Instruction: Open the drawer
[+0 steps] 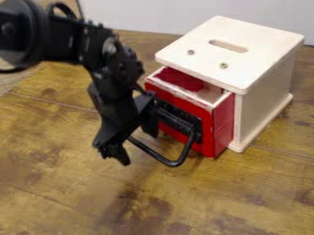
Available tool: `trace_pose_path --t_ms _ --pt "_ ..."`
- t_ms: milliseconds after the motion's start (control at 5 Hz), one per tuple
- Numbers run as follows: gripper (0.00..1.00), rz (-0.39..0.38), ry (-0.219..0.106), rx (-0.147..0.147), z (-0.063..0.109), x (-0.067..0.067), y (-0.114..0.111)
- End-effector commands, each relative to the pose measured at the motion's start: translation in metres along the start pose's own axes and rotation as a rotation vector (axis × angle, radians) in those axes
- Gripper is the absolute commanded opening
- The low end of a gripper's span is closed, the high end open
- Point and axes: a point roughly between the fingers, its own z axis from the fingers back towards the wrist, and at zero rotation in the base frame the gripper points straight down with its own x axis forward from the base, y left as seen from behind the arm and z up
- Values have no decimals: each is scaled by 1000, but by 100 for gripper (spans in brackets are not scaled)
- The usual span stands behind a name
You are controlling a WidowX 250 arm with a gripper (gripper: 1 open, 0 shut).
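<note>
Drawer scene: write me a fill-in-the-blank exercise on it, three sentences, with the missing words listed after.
1. The red-fronted drawer of the cream box is partly ____.
2. The loop handle on the drawer front is ____ in colour.
3. The top of the box has a narrow ____ cut into it.

Missing words: open; black; slot

Worn wooden table [73,197] — cream-white cube box [263,87] on it
</note>
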Motion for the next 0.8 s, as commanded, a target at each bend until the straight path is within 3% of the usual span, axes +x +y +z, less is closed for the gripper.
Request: trace_pose_path --t_ms 0,400,600 --pt "100 7 -21 -125 61 24 -21" --pt "100 -10 22 -164 141 36 -30" --pt "100 -42 13 -168 144 30 -29"
